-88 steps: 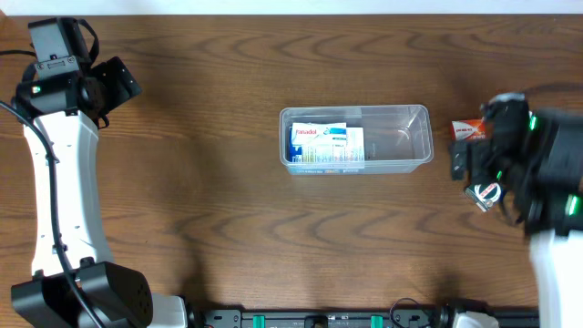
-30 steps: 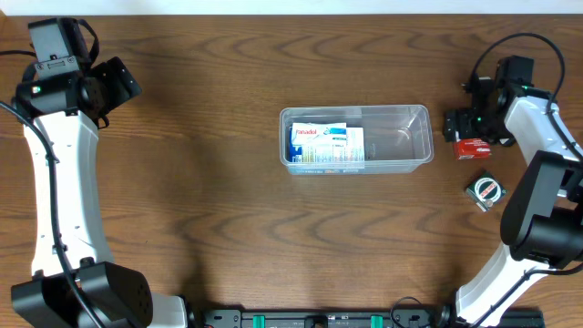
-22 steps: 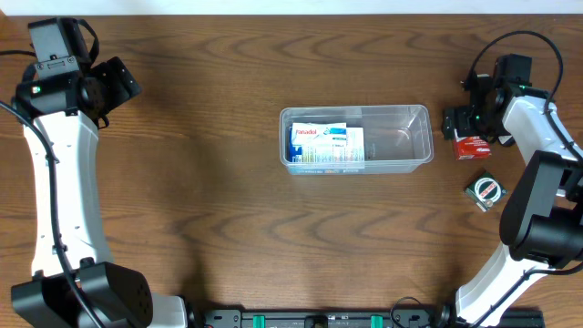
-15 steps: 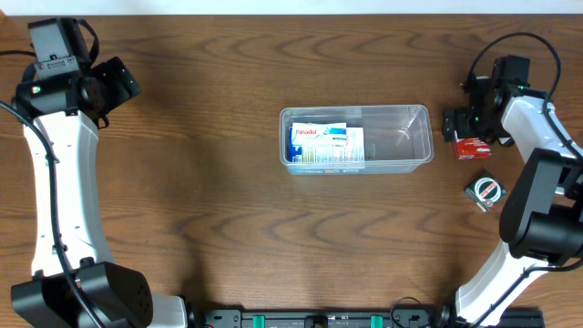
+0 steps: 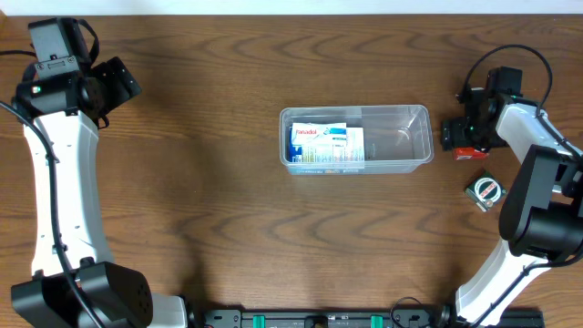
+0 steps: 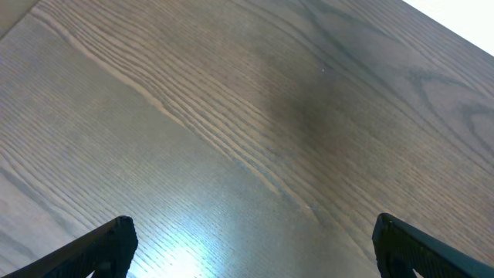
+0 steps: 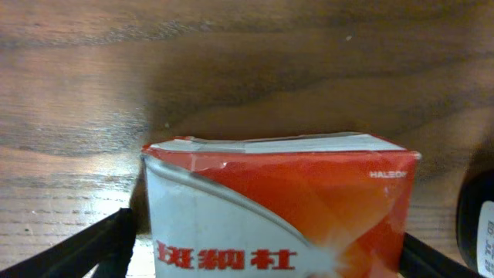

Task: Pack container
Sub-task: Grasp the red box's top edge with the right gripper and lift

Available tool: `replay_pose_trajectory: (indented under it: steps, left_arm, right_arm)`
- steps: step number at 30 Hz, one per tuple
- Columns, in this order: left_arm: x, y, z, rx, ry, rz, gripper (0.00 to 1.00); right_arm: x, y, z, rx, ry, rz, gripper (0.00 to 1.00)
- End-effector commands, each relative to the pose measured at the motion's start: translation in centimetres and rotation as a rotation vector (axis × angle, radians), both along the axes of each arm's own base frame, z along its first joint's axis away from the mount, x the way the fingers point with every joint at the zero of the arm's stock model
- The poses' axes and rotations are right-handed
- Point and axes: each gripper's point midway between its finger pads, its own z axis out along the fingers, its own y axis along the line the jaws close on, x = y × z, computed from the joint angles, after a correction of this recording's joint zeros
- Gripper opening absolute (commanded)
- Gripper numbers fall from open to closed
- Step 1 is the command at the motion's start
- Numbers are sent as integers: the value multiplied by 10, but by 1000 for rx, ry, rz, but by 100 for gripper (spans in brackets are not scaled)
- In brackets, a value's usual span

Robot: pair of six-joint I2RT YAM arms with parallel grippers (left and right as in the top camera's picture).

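The clear container (image 5: 401, 137) sits mid-table with a blue and white box (image 5: 326, 144) lying in its left half. To its right, a red and white box (image 5: 470, 152) lies on the wood. My right gripper (image 5: 463, 137) is down over it. In the right wrist view the box (image 7: 293, 193) fills the space between the jaws of the right gripper (image 7: 266, 243). They are open, with a thin gap at the left finger (image 7: 108, 243). My left gripper (image 5: 123, 80) hangs open at the far left over bare wood, with nothing between the jaws of the left gripper (image 6: 251, 239).
A small square dark green box with a round white label (image 5: 485, 190) lies just in front of the red box. The edge (image 7: 480, 216) of another, black item shows at the right of the right wrist view. The table's far edge runs along the top.
My right gripper has shifted a little left, settling lower around the red box, and its jaws have narrowed slightly. The left arm has not moved.
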Motion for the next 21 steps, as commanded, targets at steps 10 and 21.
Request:
replay_pose_trajectory:
  steps: [10, 21]
  left_arm:
    - [-1, 4, 1, 15, 5, 7, 98]
    - [-1, 4, 1, 15, 5, 8, 98]
  right_arm:
    - [-14, 0, -18, -18, 55, -7, 73]
    - [-7, -1, 1, -22, 22, -22, 66]
